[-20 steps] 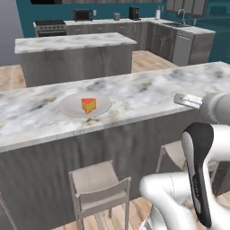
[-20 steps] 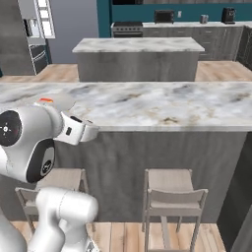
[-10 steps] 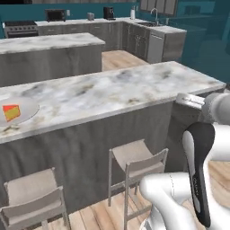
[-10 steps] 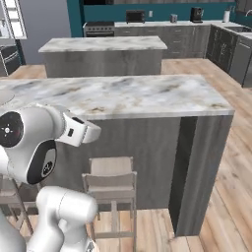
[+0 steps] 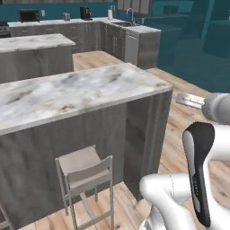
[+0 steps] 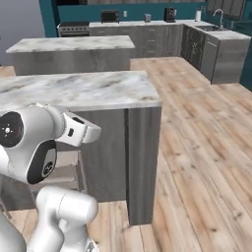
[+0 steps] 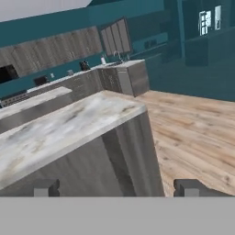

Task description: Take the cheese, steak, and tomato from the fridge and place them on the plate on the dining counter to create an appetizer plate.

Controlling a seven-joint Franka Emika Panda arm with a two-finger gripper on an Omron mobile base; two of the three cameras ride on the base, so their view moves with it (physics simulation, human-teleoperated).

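Note:
The dining counter has a grey-veined marble top and a dark wood-grain base. Its right end faces me in both base views and runs across the hand view. My gripper is open, its two dark fingertips standing wide apart with nothing between them. It hangs in the air off the counter's end, and the hand juts out at the right of the left base view. The plate, cheese, steak, tomato and fridge are out of view.
A pale stool stands against the counter's near side. Behind it is a shorter marble island. Dark cabinets with a sink line the back wall. Open wooden floor stretches to the right of the counter's end.
The whole picture has shifted, so the base has turned or driven to the right. The plate with the cheese has slid out of the left edge. My gripper stays open.

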